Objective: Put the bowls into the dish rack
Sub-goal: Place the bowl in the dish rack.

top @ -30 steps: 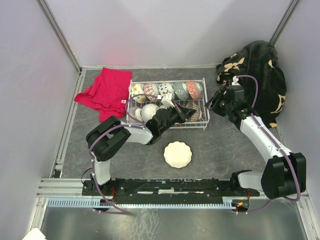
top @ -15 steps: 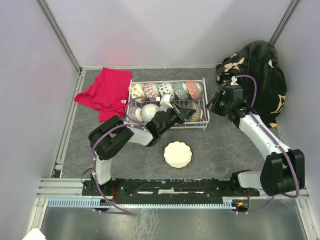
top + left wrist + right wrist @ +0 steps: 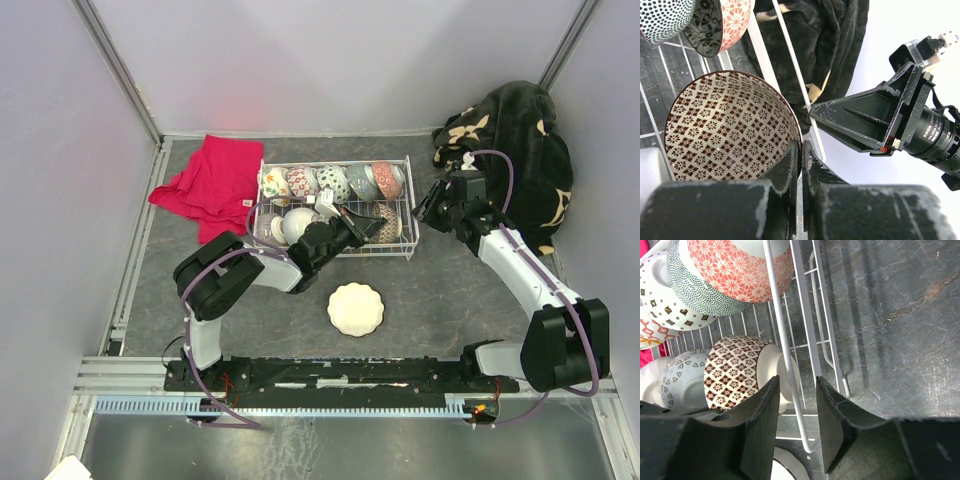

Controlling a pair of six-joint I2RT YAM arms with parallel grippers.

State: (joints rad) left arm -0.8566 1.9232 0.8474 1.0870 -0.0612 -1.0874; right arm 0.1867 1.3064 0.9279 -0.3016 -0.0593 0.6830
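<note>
- The rack (image 3: 411, 215) lies under and around the left fingers. Its right wall wire passes between the right fingers.
- A back row of bowls (image 3: 330, 182) stands on edge just beyond the left fingertips. Any lift or swing of the held bowl should stay low and short of them.
- A scalloped dish (image 3: 355, 308) sits on the table outside the rack, well behind the left fingers. It looks like the piece left to load.
- The brown bowl (image 3: 730, 130) is inside the rack's near right corner, tipped on its side, with a grey bowl (image 3: 682, 377) just beside it. Whether its weight is already on the grid I cannot tell.
- The left gripper (image 3: 801, 165) is clamped on the brown bowl's rim, one finger inside and one outside.
  - To set it down well, ease down until the grid takes the load and let the bowl lean on the grey one.
  - Then part the fingers only a little and draw straight back along the rim line, so the inner finger does not drag the bowl over.
- The right gripper (image 3: 797, 382) has its fingers apart and grasps nothing. It straddles the wall wire just past the bowl's foot — a fair stop if the bowl rolls, but it should lift clear of the wire before moving sideways.
</note>
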